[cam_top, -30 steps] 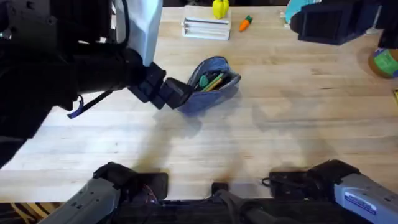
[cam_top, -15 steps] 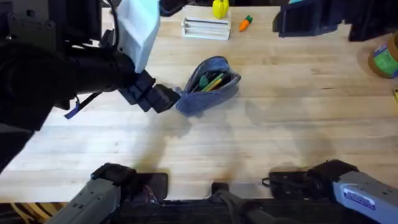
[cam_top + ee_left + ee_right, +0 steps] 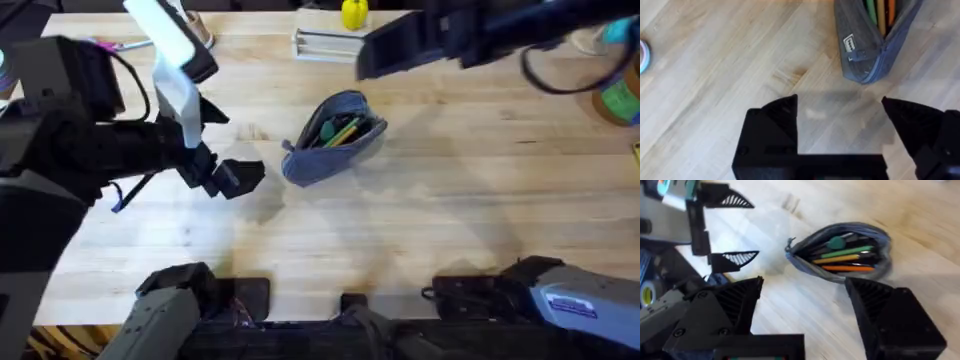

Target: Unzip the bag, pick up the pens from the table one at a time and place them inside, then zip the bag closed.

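The blue-grey bag (image 3: 345,148) lies on the wooden table (image 3: 450,210) with its zipper open. The pens (image 3: 340,130) lie inside it, a green one (image 3: 846,255) beside an orange one (image 3: 847,268). My left gripper (image 3: 238,177) hangs open just left of the bag's end, apart from it. In the left wrist view the left gripper (image 3: 838,102) holds nothing, and the bag (image 3: 860,55) lies beyond it with the pens (image 3: 881,11) showing. My right gripper (image 3: 370,60) hovers behind the bag. In the right wrist view the right gripper (image 3: 805,282) is open over the bag (image 3: 812,262).
A white box (image 3: 325,45) and a yellow object (image 3: 353,14) stand at the table's back edge. A brown jar with a green label sits at the far right. A tape roll (image 3: 642,55) lies left of the left gripper. Bare wood stretches in front of the bag.
My left gripper has backed away from the bag's end, to the left and toward the front. The right arm has swung in across the back of the table toward the bag.
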### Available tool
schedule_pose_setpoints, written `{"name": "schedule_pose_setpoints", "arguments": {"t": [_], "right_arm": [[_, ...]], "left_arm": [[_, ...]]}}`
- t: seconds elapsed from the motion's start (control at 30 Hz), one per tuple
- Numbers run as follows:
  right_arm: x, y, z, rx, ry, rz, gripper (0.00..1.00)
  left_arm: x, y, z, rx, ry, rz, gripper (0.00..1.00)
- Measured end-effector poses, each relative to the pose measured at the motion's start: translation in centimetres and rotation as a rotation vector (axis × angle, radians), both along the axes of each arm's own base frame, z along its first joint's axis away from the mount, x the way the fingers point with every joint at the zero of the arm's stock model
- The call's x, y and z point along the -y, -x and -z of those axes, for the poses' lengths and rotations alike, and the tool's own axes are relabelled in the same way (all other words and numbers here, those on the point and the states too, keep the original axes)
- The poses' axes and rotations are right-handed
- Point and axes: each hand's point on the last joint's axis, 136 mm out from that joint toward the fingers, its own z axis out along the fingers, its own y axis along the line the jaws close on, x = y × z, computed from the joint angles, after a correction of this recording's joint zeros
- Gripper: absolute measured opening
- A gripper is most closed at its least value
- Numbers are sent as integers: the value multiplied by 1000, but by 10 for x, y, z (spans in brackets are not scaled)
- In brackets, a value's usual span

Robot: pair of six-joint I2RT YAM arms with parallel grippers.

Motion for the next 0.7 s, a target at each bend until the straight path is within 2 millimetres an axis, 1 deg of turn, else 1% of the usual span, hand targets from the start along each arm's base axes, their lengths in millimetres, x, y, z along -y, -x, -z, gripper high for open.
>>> {"name": "schedule_pose_setpoints", "arguments": {"t": [0.13,0.23,0.33,0.47,0.57,0.7], "right_arm": [[-41,4,18,-16,10,-135,997],[-66,4,32,-20,16,-200,997],[-87,1,47,-25,20,-250,997],[-110,-1,65,-33,27,-295,997],[-124,0,78,-34,36,-331,997],[-134,0,93,-39,52,-368,997]], "left_arm": [[-4,2,8,-4,20,-10,992],[0,0,4,37,25,31,992],[2,3,4,59,4,87,993],[3,4,10,71,-28,149,993],[3,4,21,45,-35,186,993],[5,4,36,-1,-18,232,993]]}}
